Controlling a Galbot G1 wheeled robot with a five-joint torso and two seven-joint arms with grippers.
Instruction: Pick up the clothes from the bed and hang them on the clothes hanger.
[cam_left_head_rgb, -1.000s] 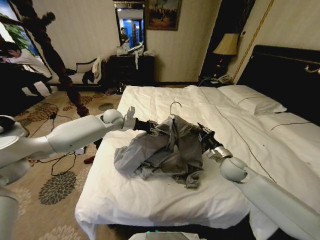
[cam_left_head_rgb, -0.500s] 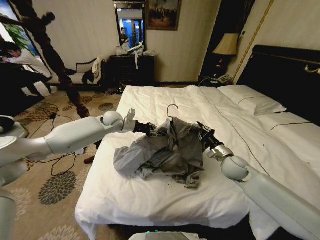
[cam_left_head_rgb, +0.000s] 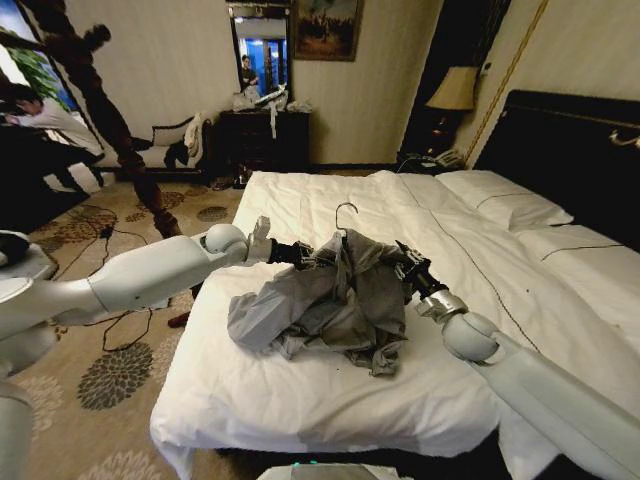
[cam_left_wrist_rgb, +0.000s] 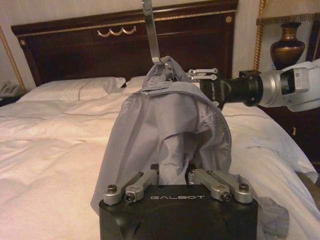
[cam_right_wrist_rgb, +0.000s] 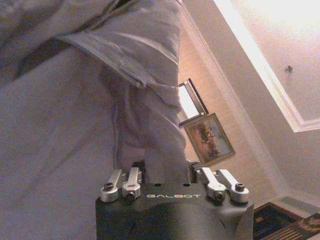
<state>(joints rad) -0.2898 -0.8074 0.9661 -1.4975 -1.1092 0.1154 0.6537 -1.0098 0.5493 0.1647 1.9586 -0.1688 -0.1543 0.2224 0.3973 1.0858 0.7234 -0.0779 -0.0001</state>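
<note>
Head view shows you the grey shirt (cam_left_head_rgb: 330, 300) bunched over the hanger (cam_left_head_rgb: 344, 218) above the bed (cam_left_head_rgb: 300, 390), your left tool (cam_left_head_rgb: 308, 257) clamped on its fabric and your right tool opening at the opposite side.

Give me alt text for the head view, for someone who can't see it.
Two white robot arms are at a grey shirt bunched over the white bed, the left gripper gripping it and the right gripper opening at its other side. A wire hanger hook sticks up from the shirt's top.
</note>
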